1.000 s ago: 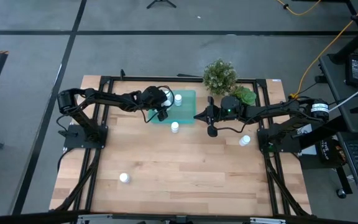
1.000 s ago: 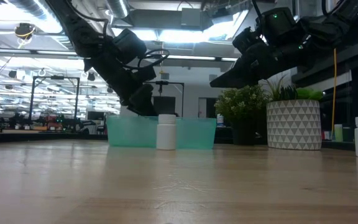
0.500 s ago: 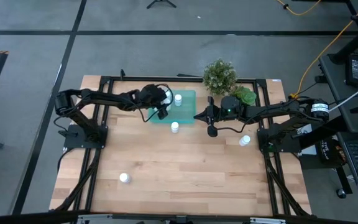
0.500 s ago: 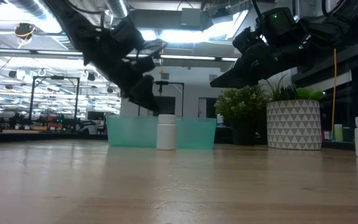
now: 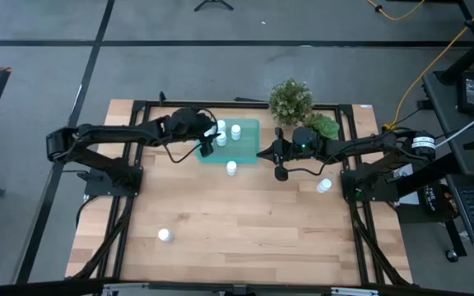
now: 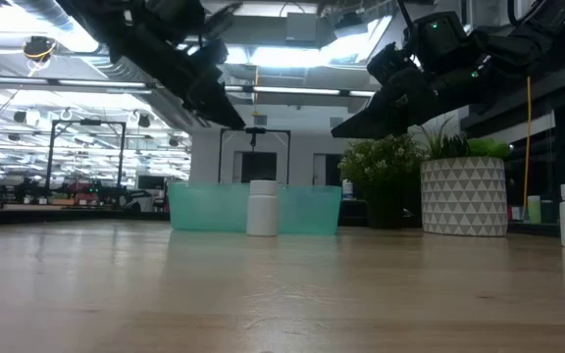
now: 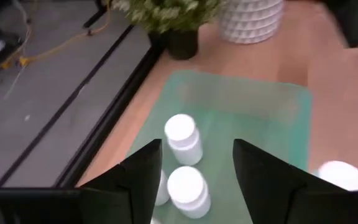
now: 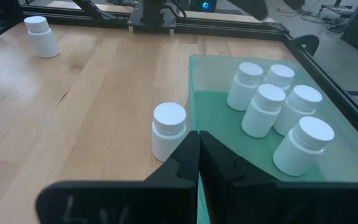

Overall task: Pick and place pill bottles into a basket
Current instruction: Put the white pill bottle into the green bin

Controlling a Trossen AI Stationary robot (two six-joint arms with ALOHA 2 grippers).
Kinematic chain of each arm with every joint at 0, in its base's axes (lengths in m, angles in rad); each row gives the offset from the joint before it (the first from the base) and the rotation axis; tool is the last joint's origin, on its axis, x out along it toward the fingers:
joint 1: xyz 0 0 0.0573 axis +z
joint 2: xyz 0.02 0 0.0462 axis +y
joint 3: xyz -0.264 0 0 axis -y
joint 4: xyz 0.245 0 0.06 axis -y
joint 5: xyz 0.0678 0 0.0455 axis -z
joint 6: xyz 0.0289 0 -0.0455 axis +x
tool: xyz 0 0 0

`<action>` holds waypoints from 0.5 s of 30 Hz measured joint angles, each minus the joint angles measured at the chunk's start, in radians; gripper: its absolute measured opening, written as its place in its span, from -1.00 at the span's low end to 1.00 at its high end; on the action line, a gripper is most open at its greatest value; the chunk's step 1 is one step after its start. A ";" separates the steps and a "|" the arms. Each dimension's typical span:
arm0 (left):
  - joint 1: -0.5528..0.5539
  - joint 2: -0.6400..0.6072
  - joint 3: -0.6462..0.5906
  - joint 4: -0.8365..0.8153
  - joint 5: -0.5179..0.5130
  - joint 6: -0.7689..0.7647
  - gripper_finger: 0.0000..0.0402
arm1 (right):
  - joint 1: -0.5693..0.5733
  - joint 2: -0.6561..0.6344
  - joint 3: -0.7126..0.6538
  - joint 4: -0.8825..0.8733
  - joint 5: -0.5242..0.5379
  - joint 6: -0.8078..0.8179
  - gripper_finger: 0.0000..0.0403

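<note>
The teal basket (image 5: pixel 245 141) lies at the table's far middle with several white pill bottles (image 8: pixel 263 109) standing in it. One bottle (image 5: pixel 231 168) stands on the table just before the basket's near edge. Another bottle (image 5: pixel 324 186) stands at the right, and a third (image 5: pixel 164 235) at the near left. My left gripper (image 7: pixel 197 155) is open and empty, high over the basket's left part (image 5: pixel 206 145). My right gripper (image 8: pixel 197 149) is shut and empty. It hangs in the air just right of the basket (image 5: pixel 262 153).
A bushy plant in a dark pot (image 5: pixel 290 100) and a white patterned pot with a green plant (image 5: pixel 326 127) stand at the far edge, right of the basket. Black frame rails run along the table's sides. Bare wood lies across the table's near half.
My left gripper has risen from just over the basket to well above it. Its arm has risen with it.
</note>
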State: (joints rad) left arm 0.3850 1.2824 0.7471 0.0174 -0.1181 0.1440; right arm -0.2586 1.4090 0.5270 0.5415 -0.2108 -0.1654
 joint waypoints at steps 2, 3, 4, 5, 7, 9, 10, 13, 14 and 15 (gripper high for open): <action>-0.017 -0.020 0.000 -0.012 0.000 0.033 -0.04 | 0.000 0.000 0.000 0.000 0.000 0.000 -0.94; -0.025 -0.028 0.000 -0.018 0.001 0.051 -0.04 | 0.000 0.000 0.000 0.000 0.000 0.000 -0.94; -0.034 -0.034 0.000 -0.020 0.007 0.073 -0.04 | 0.000 0.000 0.000 0.000 0.000 0.000 -0.94; -0.043 -0.039 0.000 -0.023 0.021 0.096 -0.05 | 0.000 0.000 0.000 0.000 0.000 0.000 -0.94; -0.062 -0.045 0.000 -0.029 0.066 0.132 -0.05 | 0.000 0.000 0.000 0.000 0.000 0.000 -0.94; -0.082 -0.045 0.000 -0.025 0.119 0.159 -0.05 | 0.000 0.000 0.000 0.000 0.000 0.000 -0.94; -0.092 -0.045 0.000 -0.025 0.145 0.166 -0.06 | 0.000 0.000 0.000 0.000 0.000 0.000 -0.94; -0.125 -0.035 0.000 -0.022 0.215 0.164 -0.05 | 0.000 0.000 0.000 0.000 0.000 0.000 -0.94; -0.136 -0.031 0.000 -0.023 0.231 0.161 -0.05 | 0.000 0.000 0.000 0.000 0.000 0.000 -0.94; -0.147 -0.028 0.000 -0.024 0.243 0.161 -0.05 | 0.000 0.000 0.000 0.000 0.000 0.000 -0.94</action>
State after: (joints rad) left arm 0.2377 1.2549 0.7471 -0.0065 0.1249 0.3054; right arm -0.2588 1.4090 0.5270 0.5419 -0.2108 -0.1654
